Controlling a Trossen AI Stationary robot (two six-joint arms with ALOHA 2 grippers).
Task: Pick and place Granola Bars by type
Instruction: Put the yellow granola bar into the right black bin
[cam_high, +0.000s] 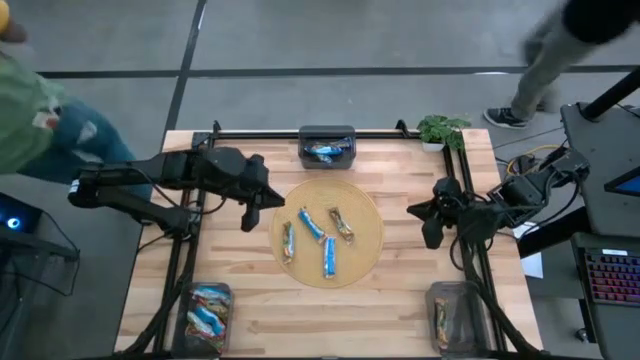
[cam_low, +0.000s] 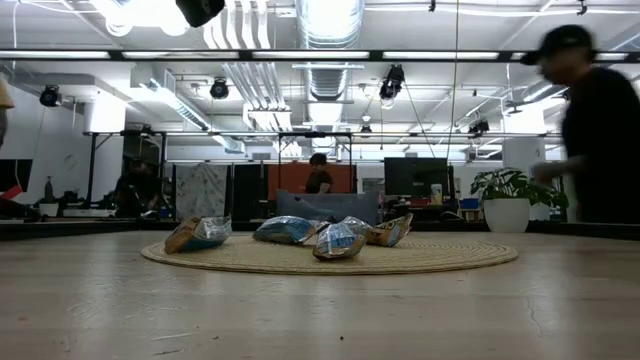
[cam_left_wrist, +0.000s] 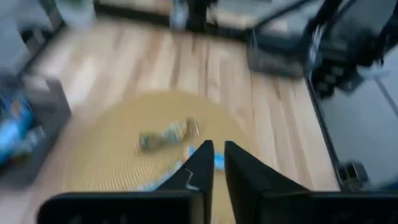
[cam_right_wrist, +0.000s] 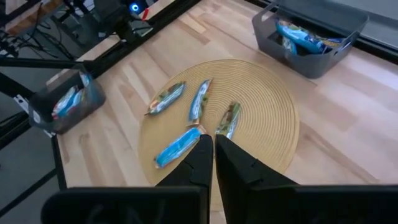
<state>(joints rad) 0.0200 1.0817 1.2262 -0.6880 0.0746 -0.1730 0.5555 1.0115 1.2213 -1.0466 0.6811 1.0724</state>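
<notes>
We see four shiny foil Granola Bars on the round woven mat mid-tabletop; left gripper and right gripper, both closed and empty, flank its edges.

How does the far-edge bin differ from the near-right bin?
The far-edge bin sits midway along the table's far edge and holds bright blue bars. The near-right bin sits at the near right corner and holds what looks like one brownish bar. Both are small, grey and rectangular.

Wooden table with round woven mat, three bins.
</notes>
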